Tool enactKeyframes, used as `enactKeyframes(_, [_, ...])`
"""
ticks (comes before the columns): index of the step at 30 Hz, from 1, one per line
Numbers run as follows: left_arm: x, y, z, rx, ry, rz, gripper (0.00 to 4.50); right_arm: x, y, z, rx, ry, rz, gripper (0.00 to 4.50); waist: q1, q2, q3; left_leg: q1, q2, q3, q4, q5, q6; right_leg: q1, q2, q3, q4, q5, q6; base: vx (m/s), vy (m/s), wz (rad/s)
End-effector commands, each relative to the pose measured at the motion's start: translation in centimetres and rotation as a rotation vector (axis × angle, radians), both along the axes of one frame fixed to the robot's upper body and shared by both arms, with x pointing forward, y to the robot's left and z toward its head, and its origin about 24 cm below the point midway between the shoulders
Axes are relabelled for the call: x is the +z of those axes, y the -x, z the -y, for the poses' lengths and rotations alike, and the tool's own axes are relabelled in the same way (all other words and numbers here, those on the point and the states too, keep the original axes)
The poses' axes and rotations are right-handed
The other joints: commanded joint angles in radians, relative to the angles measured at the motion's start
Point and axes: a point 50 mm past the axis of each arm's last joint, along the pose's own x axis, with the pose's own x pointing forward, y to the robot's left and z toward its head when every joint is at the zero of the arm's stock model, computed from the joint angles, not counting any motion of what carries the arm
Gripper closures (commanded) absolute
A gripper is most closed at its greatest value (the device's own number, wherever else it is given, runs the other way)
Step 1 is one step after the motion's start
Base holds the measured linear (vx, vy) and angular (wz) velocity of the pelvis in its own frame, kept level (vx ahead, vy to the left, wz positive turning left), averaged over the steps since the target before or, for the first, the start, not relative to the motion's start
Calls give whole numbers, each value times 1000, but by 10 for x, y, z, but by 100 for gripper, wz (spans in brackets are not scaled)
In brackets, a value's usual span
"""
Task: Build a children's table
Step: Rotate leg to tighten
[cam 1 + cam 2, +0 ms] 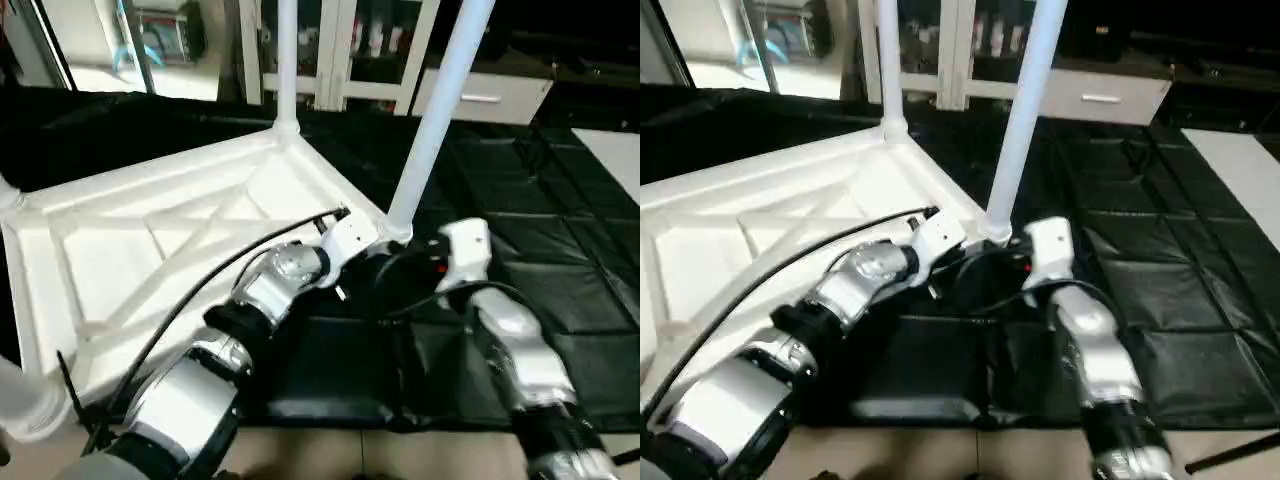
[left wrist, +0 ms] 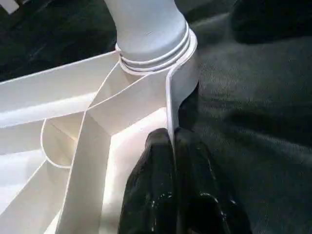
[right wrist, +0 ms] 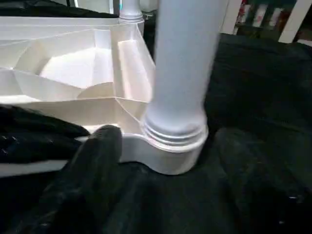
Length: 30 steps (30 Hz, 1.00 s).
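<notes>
The children's table top (image 1: 150, 240) lies upside down on a black mat, its X ribs facing up. A white leg (image 1: 432, 120) stands upright in the near right corner socket (image 3: 170, 156). Another leg (image 1: 286, 60) stands in the far corner, and the thick end of a third (image 1: 22, 400) shows at the lower left. My left gripper (image 2: 173, 139) is shut on the top's thin rim wall just beside the near right socket. My right gripper (image 3: 170, 139) is open, with one black finger (image 3: 97, 151) on each side of that leg's base.
The black mat (image 1: 560, 260) covers the floor to the right and behind. White cabinets (image 1: 480, 95) stand at the back. A black cable (image 1: 200, 290) arcs over my left forearm. Pale floor (image 1: 380, 455) shows at the near edge.
</notes>
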Motion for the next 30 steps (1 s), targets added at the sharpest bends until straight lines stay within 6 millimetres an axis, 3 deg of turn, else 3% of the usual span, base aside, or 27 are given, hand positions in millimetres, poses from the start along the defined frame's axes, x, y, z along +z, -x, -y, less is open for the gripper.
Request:
enactKeyframes(1, [15, 1, 16, -100, 45, 87, 450, 4, 2, 5, -10, 11, 5, 79, 3, -15, -66, 13, 24, -8, -67, -176, 97, 53, -48, 38, -74, -242, -184, 0, 0, 0])
enactKeyframes(2, [16, 4, 21, -144, 46, 111, 450, 1, 8, 11, -31, 22, -5, 66, 3, -9, -65, 12, 25, -10, -69, -185, 90, 53, -49, 38, -74, -259, -182, 0, 0, 0])
enactKeyframes(3, [17, 5, 25, -171, 48, 126, 450, -2, 12, 15, -46, 31, -12, 66, 7, -11, -64, 17, 26, -9, -69, -208, 81, 48, -48, 39, -82, -289, -169, 0, 0, 0])
enactKeyframes(4, [18, 6, 29, -183, 52, 137, 450, -4, 16, 18, -52, 37, -21, 54, 11, -1, -63, 21, 27, -10, -72, -227, 67, 44, -49, 40, -83, -305, -165, 0, 0, 0])
enactKeyframes(8, [29, 5, 40, -152, 127, 208, 450, -6, 24, 16, -52, 47, -35, 54, 13, -8, -62, 20, 26, -11, -74, -252, 57, 47, -47, 40, -85, -316, -155, 0, 0, 0])
enactKeyframes(10, [31, 3, 40, -140, 152, 200, 393, -6, 25, 13, -52, 49, -37, 52, 14, -9, -63, 15, 26, -12, -74, -233, 62, 50, -49, 41, -83, -308, -152, 0, 0, 0])
enactKeyframes(13, [32, 0, 36, -117, 176, 178, 386, -6, 26, 10, -44, 57, -44, 52, 19, -10, -66, 14, 28, -13, -72, -206, 70, 52, -53, 40, -79, -272, -169, 0, 0, 0])
enactKeyframes(14, [32, 0, 36, -116, 176, 178, 356, -6, 26, 10, -43, 58, -44, 52, 20, -9, -64, 12, 30, -14, -72, -197, 70, 53, -53, 39, -74, -246, -176, 0, 0, 0])
enactKeyframes(22, [29, -2, 0, -75, 252, 27, 305, -4, 25, 9, -31, 55, -45, 52, 5, -22, -66, 6, 27, -11, -67, -133, 103, 61, -55, 40, -59, -186, -212, 0, 0, 0])
enactKeyframes(23, [30, -1, -4, -81, 269, 13, 280, -3, 25, 9, -28, 52, -46, 52, 2, -16, -64, 8, 28, -9, -67, -144, 102, 55, -51, 40, -62, -199, -215, 0, 0, 0])
enactKeyframes(24, [30, -1, -4, -81, 269, 13, 280, -3, 25, 9, -28, 52, -46, 52, 3, -15, -63, 10, 31, -10, -68, -149, 99, 55, -53, 40, -62, -201, -219, 0, 0, 0])
enactKeyframes(25, [33, 8, -17, -129, 264, -35, 268, -2, 26, 5, 25, 41, -46, 52, 3, -18, -63, 12, 32, -10, -69, -160, 91, 55, -52, 40, -61, -211, -219, 0, 0, 0])
enactKeyframes(26, [33, 8, -18, -131, 263, -36, 264, -2, 26, 5, 27, 40, -45, 52, 3, -16, -59, 6, 38, -12, -73, -155, 91, 59, -56, 42, -57, -203, -228, 0, 0, 0])
enactKeyframes(27, [34, 22, -32, -202, 224, -90, 261, 0, 28, 2, 96, 29, -41, 52, 4, -9, -61, 16, 42, -11, -73, -167, 80, 54, -55, 42, -54, -205, -231, 0, 0, 0])
enactKeyframes(28, [34, 22, -32, -202, 224, -90, 251, 0, 28, 2, 96, 29, -41, 52, 3, -7, -58, 12, 43, -13, -77, -170, 76, 54, -55, 42, -56, -213, -227, 0, 0, 0])
enactKeyframes(30, [38, 46, -51, -303, 165, -186, 224, 8, 32, -2, 200, 4, -26, 52, 0, -3, -57, 17, 44, -11, -80, -181, 48, 52, -49, 43, -49, -202, -222, 0, 0, 0])
